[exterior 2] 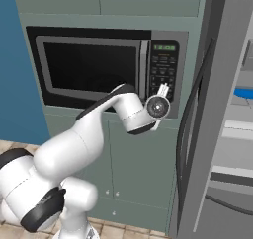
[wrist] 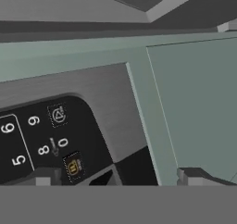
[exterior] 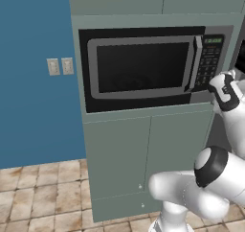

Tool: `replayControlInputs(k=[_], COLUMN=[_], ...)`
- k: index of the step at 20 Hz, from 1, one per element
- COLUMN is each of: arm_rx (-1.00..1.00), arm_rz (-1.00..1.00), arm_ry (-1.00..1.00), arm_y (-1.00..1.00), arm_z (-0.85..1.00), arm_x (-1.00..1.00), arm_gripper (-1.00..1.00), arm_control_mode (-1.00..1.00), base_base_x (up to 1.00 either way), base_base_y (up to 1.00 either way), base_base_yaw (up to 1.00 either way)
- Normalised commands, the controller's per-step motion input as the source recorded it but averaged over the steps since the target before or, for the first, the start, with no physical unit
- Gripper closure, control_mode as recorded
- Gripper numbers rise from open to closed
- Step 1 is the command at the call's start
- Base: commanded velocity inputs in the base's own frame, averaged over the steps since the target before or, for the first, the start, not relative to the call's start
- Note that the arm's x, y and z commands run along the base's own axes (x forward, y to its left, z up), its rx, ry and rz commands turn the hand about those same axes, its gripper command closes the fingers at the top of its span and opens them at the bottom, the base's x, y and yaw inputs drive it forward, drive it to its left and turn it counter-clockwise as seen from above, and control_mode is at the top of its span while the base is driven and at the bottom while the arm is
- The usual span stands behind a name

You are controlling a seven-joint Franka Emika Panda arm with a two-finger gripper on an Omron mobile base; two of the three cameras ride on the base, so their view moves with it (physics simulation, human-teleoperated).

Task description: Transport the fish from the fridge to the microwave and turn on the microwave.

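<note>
The last step looks to be in hand: the microwave door is shut and the gripper, jaws spread wide and holding nothing, sits at the lower corner of the keypad. The next move calls for one fingertip landing squarely on the start key, a small target. The fish cannot be made out behind the dark window. The fridge stands open just beside.
</note>
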Motion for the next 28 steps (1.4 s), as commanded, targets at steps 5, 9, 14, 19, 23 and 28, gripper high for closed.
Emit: replayControlInputs(k=[5,9,14,19,23,28], arm_rx=[0.05,0.04,0.02,0.01,0.01,0.01], arm_rz=[0.0,0.0,0.0,0.0,0.0,0.0], arm_ry=[0.0,0.0,0.0,0.02,0.05,0.05], arm_y=[-0.11,-0.07,0.01,0.02,0.0,0.0], arm_z=[0.0,-0.02,-0.04,-0.04,-0.05,-0.06], arm_x=[0.05,0.03,0.1,0.15,0.09,0.08], arm_gripper=[-1.0,-1.0,-1.0,-1.0,-1.0,-1.0], arm_control_mode=[-1.0,-1.0,-1.0,-1.0,-1.0,-1.0], base_base_x=[0.0,0.0,0.0,0.0,0.0,0.0], base_base_y=[0.0,0.0,0.0,0.0,0.0,0.0], base_base_yaw=[0.0,0.0,0.0,0.0,0.0,0.0])
